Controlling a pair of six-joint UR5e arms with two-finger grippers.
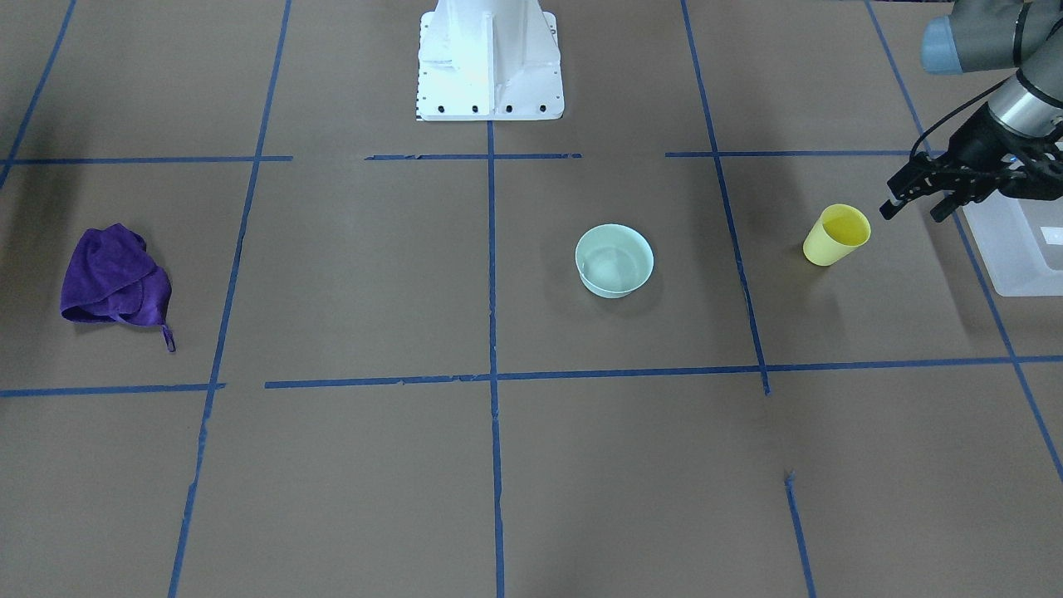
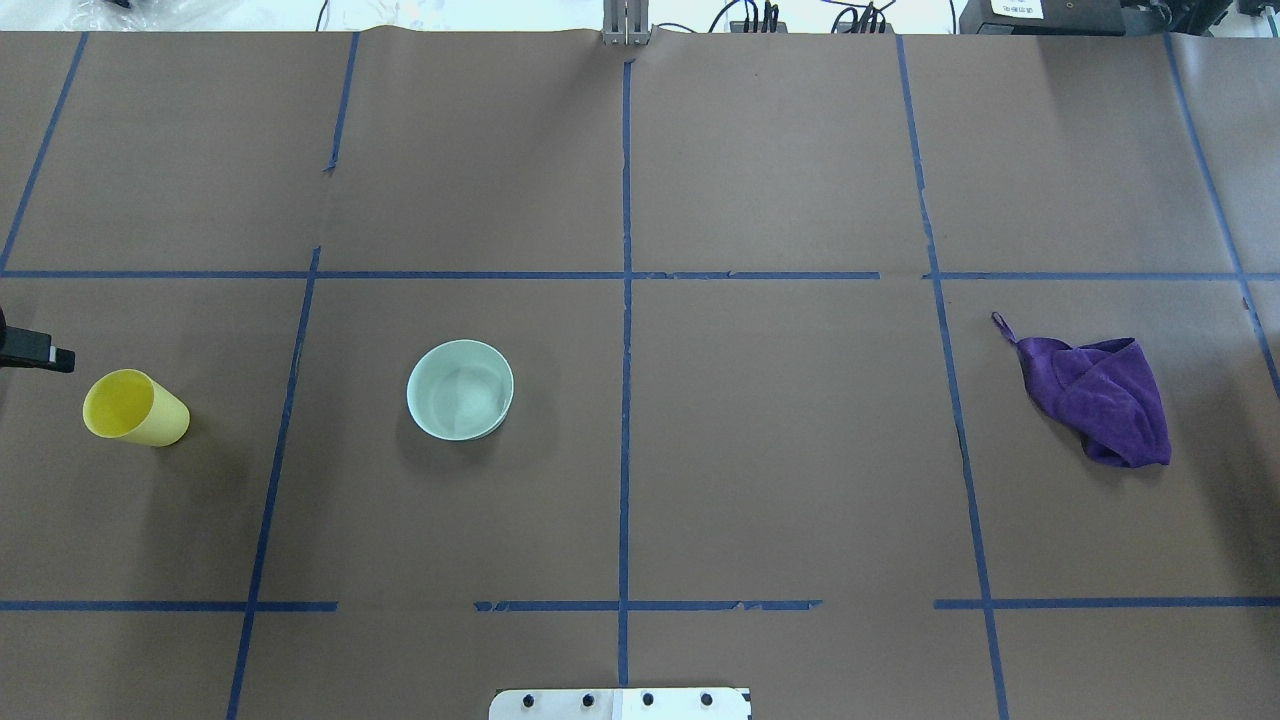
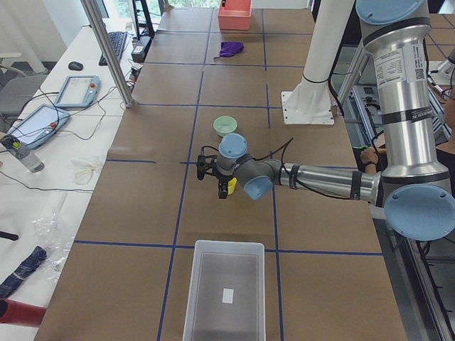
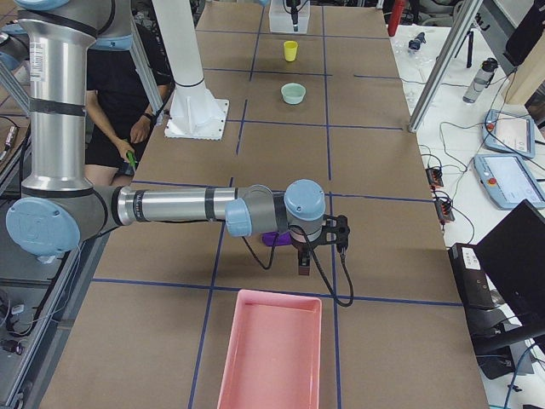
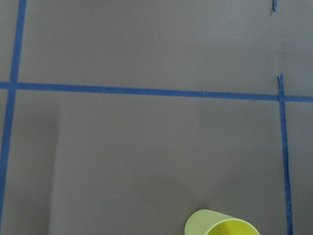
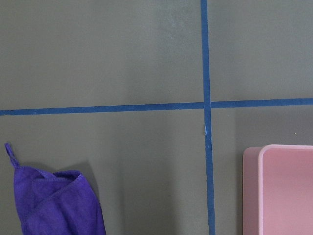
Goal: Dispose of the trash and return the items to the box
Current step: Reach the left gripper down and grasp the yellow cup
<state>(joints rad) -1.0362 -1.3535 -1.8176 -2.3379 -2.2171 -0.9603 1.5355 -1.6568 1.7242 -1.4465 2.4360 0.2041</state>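
The yellow cup (image 1: 837, 235) stands upright on the brown table, open end up; it also shows in the overhead view (image 2: 135, 408) and at the bottom of the left wrist view (image 5: 222, 226). My left gripper (image 1: 913, 211) hovers just beside the cup, between it and the box, open and empty, not touching it. The box (image 1: 1017, 249) is a translucent white bin at the table's left end, seen in part in the exterior left view (image 3: 224, 295). My right gripper (image 4: 319, 249) hangs over the far end near the purple cloth; it is open.
A mint bowl (image 1: 614, 260) sits mid-table, right of the cup in the overhead view. A crumpled purple cloth (image 2: 1100, 395) lies at the right end. A pink tray (image 4: 271, 354) stands at that end. The white robot base (image 1: 490, 58) is at the table's edge.
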